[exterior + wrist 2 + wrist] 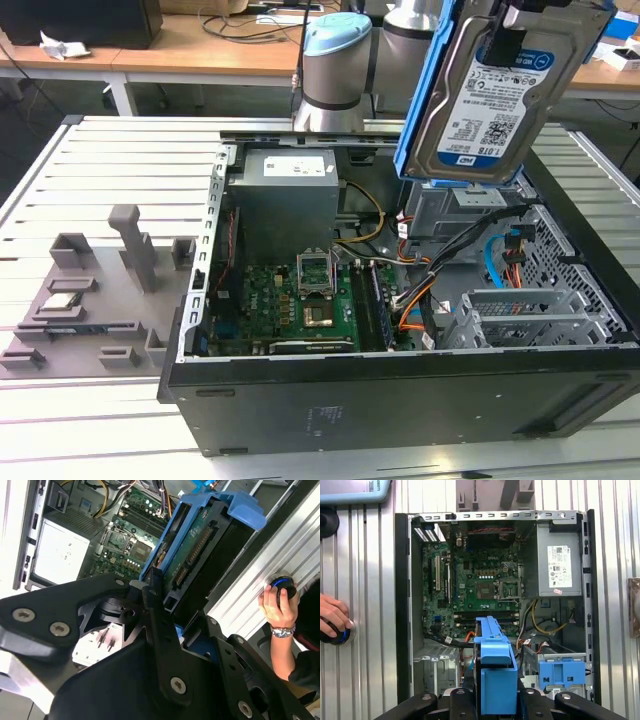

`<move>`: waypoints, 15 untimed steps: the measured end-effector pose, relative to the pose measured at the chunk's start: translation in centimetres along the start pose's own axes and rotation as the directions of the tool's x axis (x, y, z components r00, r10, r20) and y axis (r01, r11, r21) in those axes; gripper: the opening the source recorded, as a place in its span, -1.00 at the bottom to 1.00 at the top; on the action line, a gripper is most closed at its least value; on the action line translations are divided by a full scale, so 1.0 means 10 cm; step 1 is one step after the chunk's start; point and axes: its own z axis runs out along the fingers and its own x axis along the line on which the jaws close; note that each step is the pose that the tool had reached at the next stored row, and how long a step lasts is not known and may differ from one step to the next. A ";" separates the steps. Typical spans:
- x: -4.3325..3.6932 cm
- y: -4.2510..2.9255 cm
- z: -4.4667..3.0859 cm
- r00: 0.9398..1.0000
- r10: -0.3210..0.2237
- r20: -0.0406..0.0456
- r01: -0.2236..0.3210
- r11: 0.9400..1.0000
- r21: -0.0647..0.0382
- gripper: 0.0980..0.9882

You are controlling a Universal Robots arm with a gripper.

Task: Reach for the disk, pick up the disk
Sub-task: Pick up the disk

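Note:
The disk (pixel 490 95) hangs tilted in the air above the open computer case (pixel 400 400), at the exterior view's upper right. It is silver-grey with a white-and-blue label and blue rails along its edges. My gripper (pixel 530 22) is shut on its upper end. In the second wrist view the black fingers (pixel 152 597) clamp the disk (pixel 195 555) by its blue rail, connector side showing. In the first wrist view the disk (pixel 495 665) is seen edge-on between the gripper (pixel 495 702) links, over the case's drive bay.
Inside the case lie the motherboard (pixel 300 300), a grey power supply (pixel 290 195), loose cables and a small blue latch (pixel 561 672). Grey fixture blocks (pixel 130 250) stand on the slatted table at the exterior view's left. A person's hand (pixel 332 617) rests on a black knob beside the case.

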 end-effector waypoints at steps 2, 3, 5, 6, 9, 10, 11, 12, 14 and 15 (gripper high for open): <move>0.028 -0.001 0.001 1.000 0.000 0.000 0.000 1.000 0.000 -0.40; 0.036 -0.001 0.001 1.000 0.000 0.000 0.000 1.000 0.000 -0.40; 0.056 -0.002 0.001 1.000 0.000 0.000 0.000 1.000 0.000 -0.40; 0.072 -0.002 0.001 1.000 0.000 0.000 0.000 1.000 0.000 -0.40; 0.114 -0.004 0.001 1.000 0.000 0.000 0.000 1.000 0.000 -0.40; 0.124 -0.004 0.002 1.000 0.000 0.000 0.000 1.000 0.000 -0.40; 0.132 -0.004 0.002 1.000 0.000 0.000 0.000 1.000 0.000 -0.40; 0.149 -0.005 0.002 1.000 0.000 0.000 0.000 1.000 0.000 -0.40; 0.165 -0.005 0.003 1.000 0.000 0.000 0.000 1.000 0.000 -0.40; 0.174 -0.006 0.002 1.000 0.000 0.000 0.000 1.000 0.000 -0.40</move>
